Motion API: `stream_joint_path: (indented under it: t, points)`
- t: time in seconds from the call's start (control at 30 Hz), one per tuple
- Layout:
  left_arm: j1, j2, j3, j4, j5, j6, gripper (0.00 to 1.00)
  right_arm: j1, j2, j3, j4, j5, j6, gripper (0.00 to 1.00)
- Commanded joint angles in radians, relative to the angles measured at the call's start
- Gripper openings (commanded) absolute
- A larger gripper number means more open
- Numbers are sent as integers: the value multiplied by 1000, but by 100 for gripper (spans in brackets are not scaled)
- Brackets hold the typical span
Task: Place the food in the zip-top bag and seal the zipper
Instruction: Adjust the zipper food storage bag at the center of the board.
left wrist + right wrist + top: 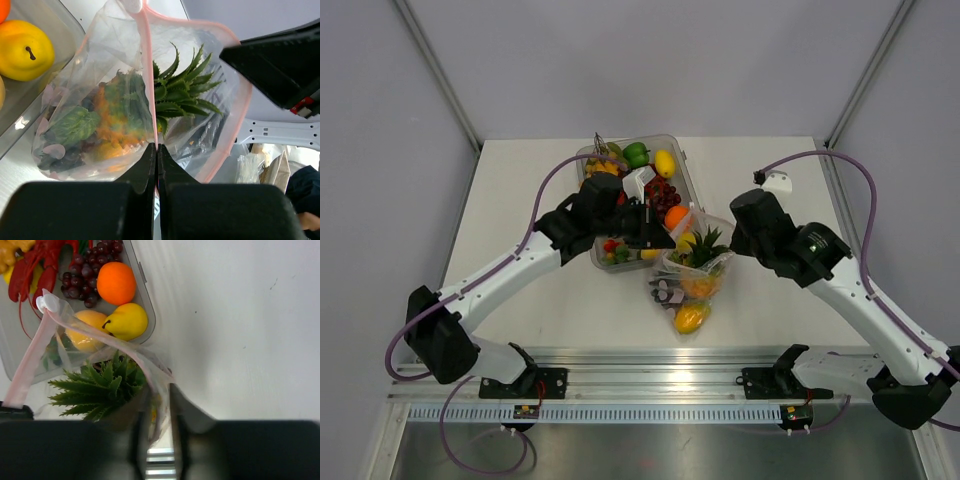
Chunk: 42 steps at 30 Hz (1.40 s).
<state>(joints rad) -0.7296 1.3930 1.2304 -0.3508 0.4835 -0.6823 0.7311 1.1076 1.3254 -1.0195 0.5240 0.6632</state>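
Left gripper (pixel 157 148) is clamped shut on the zipper (pixel 145 65); the zip-top bag (pixel 97 52) (food (pixel 117 122) inside) spreads open just beyond its fingertips. Right gripper (pixel 157 396) stands narrowly parted astride the bag's rim.

The zip-top bag (pixel 210 60) is clear, its zipper (pixel 148 75) a pale pinkish-red line. Inside show spiky green leaves (pixel 180 95) and orange-and-green blurs (too smeared by plastic to name). In the clear tray (pixel 141 277) lie a yellow pear (pixel 127 320), an orange (pixel 116 283), dark purple grapes (pixel 85 277) and a red lobster (pixel 35 265).
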Motion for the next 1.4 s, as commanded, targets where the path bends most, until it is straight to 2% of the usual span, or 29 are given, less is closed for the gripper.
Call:
stream_joint_path:
  t: [0.0,0.03,0.13,0.17,0.3,0.37,0.53,0.6,0.7,0.83,0.97,1.1,1.2,1.3,1.37]
  points:
    - [-8,-49,47,27,35,20,0,-41,-12,14,71,-59,-74,7]
    - [-10,-45,55,24,35,26,0,-44,-12,23,91,-73,-88,0]
    - [-22,-16,102,-5,40,36,0,-44,-15,121,52,-1,-111,0]
    - [-46,-11,163,-34,32,43,0,-44,-37,176,49,13,-119,0]
    - [-140,6,349,-88,-11,61,0,-44,-136,247,91,-21,-142,0]
    - [-178,18,394,-79,-43,55,0,-42,-170,253,87,-30,-126,0]
    - [-195,131,337,36,-20,12,0,-44,-209,117,15,62,-74,0]
    - [-195,228,322,47,-11,13,0,-44,-226,8,1,114,-31,0]
    - [-195,314,331,52,12,9,0,-44,-226,-61,-20,149,16,0]
    - [-197,365,454,1,14,32,0,-44,-226,58,-18,226,-58,0]
    - [-191,426,760,-126,-46,102,0,-44,-189,214,42,324,-190,0]
    - [-169,512,972,-188,-57,133,0,-42,-160,314,146,392,-319,0]
    - [-136,543,989,-154,-11,115,0,-44,-170,310,203,384,-367,0]
    - [-108,532,913,-77,30,99,0,-44,-204,232,223,354,-346,0]
    - [-94,525,801,-15,40,92,0,-42,-239,126,231,334,-304,0]
